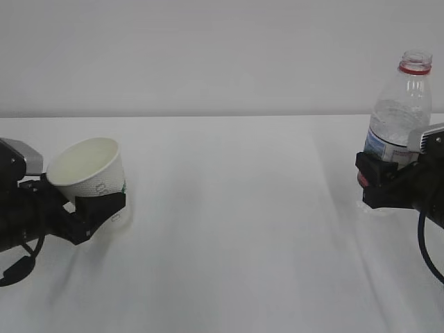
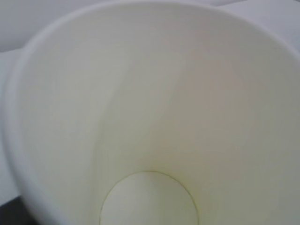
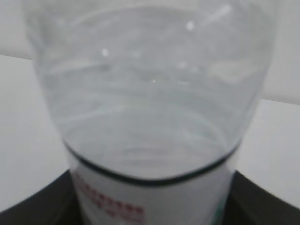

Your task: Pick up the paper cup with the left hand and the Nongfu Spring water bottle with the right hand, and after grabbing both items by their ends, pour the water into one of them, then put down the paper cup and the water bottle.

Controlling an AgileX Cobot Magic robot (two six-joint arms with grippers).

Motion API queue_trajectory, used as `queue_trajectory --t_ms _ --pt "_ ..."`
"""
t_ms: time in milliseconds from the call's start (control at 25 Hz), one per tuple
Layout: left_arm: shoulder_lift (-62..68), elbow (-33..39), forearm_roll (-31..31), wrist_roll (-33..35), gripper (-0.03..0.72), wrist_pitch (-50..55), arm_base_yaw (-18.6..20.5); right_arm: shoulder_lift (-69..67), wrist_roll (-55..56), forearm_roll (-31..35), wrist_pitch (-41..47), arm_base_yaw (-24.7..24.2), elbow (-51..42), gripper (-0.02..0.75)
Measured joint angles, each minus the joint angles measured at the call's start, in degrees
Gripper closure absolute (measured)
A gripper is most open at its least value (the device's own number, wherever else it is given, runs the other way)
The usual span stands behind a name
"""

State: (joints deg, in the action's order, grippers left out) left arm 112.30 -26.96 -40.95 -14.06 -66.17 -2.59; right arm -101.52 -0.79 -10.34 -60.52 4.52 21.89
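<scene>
Open white tabletop (image 1: 243, 229) right of paper cup (image 1: 90, 170), passable up to water bottle (image 1: 402, 111); cup and bottle, each held by gripper, bound corridor at far sides.

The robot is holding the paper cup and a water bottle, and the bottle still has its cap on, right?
Not quite. The water bottle has no cap: the exterior view shows its open mouth above the red neck ring. The rest is right: the left gripper holds the tilted paper cup, and the right gripper holds the bottle.
</scene>
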Motion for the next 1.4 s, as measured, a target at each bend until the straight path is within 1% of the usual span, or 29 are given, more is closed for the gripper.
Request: queue_trajectory --t_ms 280,440,560,800,1000,1240,1400 --pt "0.13 -4.30 1.87 -0.69 0.124 0.09 -9.04 0.00 -0.11 -0.23 0.00 0.00 0.00 0.298" --pt "0.16 -6.87 2.51 -1.14 0.124 0.94 -13.39 0.00 -0.11 -0.68 0.00 0.00 0.00 0.298" --pt "0.25 -8.63 2.65 -2.87 0.124 3.05 -16.15 0.00 -0.11 -0.80 0.00 0.00 0.00 0.298" --pt "0.45 -11.29 2.65 -5.72 0.124 4.78 -19.83 0.00 -0.11 -0.80 0.00 0.00 0.00 0.298" --pt "0.58 -12.73 2.70 -6.20 0.125 7.38 -22.57 0.92 0.79 -0.91 0.40 0.00 0.00 0.298" --pt "0.61 -12.87 2.80 -6.41 0.125 7.91 -25.54 3.89 0.79 -0.67 2.68 0.00 0.00 0.298" --pt "0.71 -13.94 3.16 -6.72 0.125 10.51 -27.93 4.67 0.79 -0.45 4.78 0.00 0.00 0.298"
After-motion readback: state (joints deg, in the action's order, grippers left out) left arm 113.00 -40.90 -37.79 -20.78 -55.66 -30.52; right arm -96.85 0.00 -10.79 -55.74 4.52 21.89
